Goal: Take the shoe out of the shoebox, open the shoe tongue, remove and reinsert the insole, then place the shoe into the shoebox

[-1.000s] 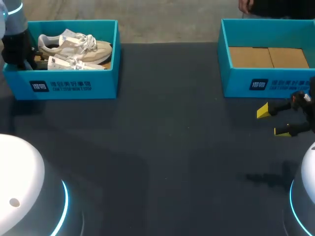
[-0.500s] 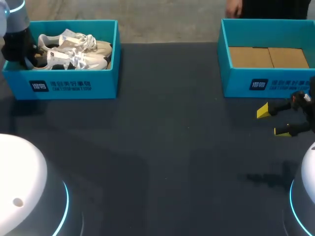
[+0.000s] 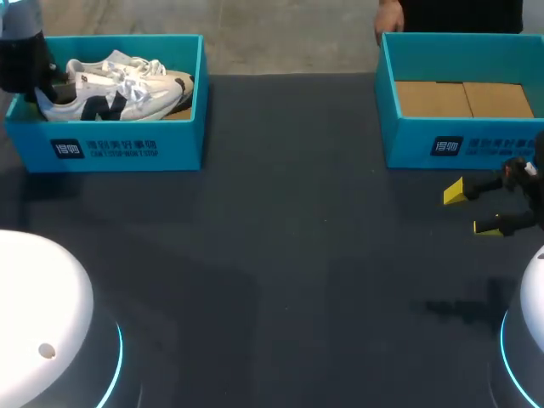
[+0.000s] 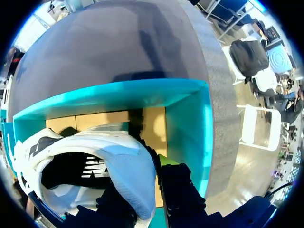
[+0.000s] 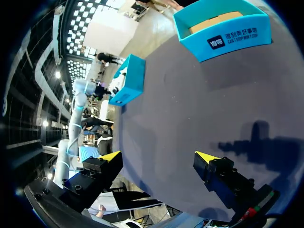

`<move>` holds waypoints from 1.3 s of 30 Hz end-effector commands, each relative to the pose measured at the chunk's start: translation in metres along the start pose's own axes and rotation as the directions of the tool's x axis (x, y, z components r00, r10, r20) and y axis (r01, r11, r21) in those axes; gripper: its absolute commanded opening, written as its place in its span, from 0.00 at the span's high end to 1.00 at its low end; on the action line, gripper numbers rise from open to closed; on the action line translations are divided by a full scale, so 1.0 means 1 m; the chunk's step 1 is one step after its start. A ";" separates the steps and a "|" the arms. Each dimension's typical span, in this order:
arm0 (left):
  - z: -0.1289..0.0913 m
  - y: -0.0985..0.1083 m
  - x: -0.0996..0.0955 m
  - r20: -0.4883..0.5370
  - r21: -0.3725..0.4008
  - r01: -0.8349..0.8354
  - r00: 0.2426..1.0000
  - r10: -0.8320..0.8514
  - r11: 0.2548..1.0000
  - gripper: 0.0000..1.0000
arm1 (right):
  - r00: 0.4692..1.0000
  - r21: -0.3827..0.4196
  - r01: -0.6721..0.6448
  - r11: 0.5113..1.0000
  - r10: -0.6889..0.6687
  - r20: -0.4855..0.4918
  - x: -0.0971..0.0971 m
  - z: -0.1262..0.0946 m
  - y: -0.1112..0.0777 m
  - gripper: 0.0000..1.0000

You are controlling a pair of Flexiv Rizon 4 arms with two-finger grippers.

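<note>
A white sneaker [image 3: 106, 100] with a dark side logo stands upright in the teal shoebox [image 3: 119, 149] at the table's far left. Its heel is raised toward the box's left end. My left gripper [image 3: 38, 85] is at that heel. In the left wrist view the heel collar [image 4: 130, 173] is pinched between the dark fingers of my left gripper [image 4: 151, 190], which is shut on it. A second pale shoe [image 3: 140, 68] lies behind the first in the box. My right gripper [image 3: 472, 209] hovers open and empty over the table's right side, also seen as my right gripper [image 5: 157, 156].
A second teal box [image 3: 463, 144] with a bare cardboard floor stands at the far right, just beyond my right gripper, and appears in the right wrist view as the second box [image 5: 223, 38]. The dark table [image 3: 297, 255] stretches between the two boxes.
My left gripper has lifted the sneaker's heel and turned the shoe from lying on its side to upright, its logo side now facing front. The right arm has not moved.
</note>
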State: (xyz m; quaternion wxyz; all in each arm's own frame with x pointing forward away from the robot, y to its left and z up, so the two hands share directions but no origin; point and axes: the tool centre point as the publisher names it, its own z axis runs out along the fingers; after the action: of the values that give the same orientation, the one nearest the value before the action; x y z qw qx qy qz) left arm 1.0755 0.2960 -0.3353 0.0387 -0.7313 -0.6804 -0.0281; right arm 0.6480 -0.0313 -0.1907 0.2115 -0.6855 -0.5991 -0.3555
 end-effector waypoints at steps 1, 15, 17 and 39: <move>-0.012 -0.001 -0.002 -0.016 0.008 0.009 1.000 -0.009 1.000 1.00 | 1.000 -0.175 -0.002 0.985 0.002 0.003 0.001 -0.005 -0.011 0.00; -0.053 -0.005 0.003 -0.019 -0.002 0.049 0.999 -0.049 0.999 1.00 | 1.000 -0.175 -0.002 0.985 0.002 0.003 0.001 -0.005 -0.011 0.00; -0.062 -0.006 0.004 -0.023 0.001 0.052 0.998 -0.052 0.999 1.00 | 1.000 -0.175 -0.002 0.985 0.002 0.003 0.001 -0.005 -0.011 0.00; -0.122 -0.003 0.007 -0.074 0.018 0.099 0.993 -0.097 0.995 1.00 | 1.000 -0.175 -0.002 0.985 0.002 0.003 0.001 -0.005 -0.011 0.00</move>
State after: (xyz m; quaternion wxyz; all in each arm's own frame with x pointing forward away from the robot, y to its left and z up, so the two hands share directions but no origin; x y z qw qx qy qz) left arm 1.0765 0.2912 -0.2154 0.0714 -0.6945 -0.7144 -0.0480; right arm 0.6480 -0.0313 -0.1907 0.2115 -0.6855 -0.5991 -0.3555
